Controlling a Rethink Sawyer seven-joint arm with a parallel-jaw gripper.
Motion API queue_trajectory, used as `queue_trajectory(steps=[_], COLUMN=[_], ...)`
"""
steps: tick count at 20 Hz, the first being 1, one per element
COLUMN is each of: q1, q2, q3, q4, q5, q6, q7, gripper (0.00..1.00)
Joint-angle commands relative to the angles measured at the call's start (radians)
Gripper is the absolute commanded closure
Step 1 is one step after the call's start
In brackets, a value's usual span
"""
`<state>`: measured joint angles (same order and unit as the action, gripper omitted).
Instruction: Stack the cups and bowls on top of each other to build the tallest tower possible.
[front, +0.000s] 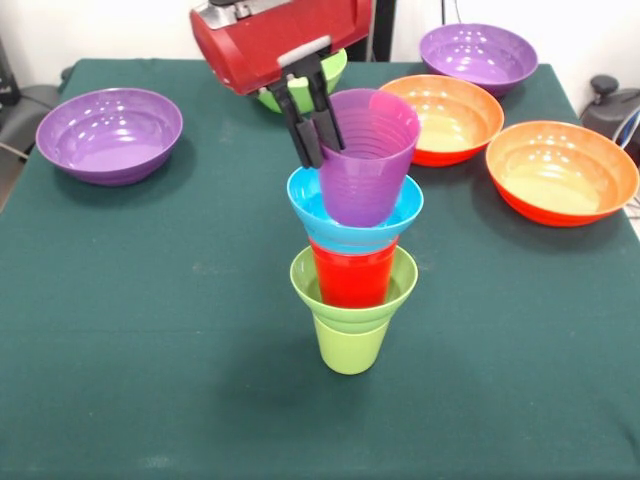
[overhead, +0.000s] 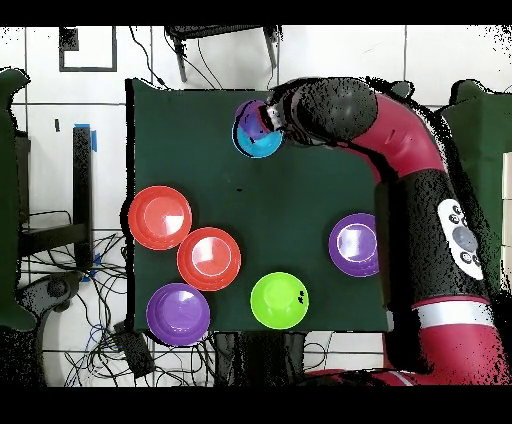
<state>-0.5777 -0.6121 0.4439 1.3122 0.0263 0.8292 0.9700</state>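
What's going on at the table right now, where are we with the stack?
The gripper is pinching the rim of the purple cup, which is held tilted above the small blue bowl at the top of the tower. Below come the red cup, small lime-green bowl and lime-green cup. Two purple bowls, two orange bowls and another green bowl lie loose on the table.

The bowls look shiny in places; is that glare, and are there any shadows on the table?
Front view: pale glare patches sit inside the orange bowls and the purple bowls, and a soft shadow falls on the table beside the tower. Overhead view: similar light spots show in the bowls.
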Motion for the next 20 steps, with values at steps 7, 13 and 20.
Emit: queue_trajectory(steps=[7,13,20], q1=[-0.014,-0.013,-0.010], q2=[0.069,0.071,0.060], q3=[0.003,0.007,0.012], q4=[-0.039,-0.033,0.002], q5=[-0.032,-0.028,-0.021], q6=[0.078,0.068,0.035], q7=[0.057,0.063,0.078], gripper=[1.00,1.00,1.00])
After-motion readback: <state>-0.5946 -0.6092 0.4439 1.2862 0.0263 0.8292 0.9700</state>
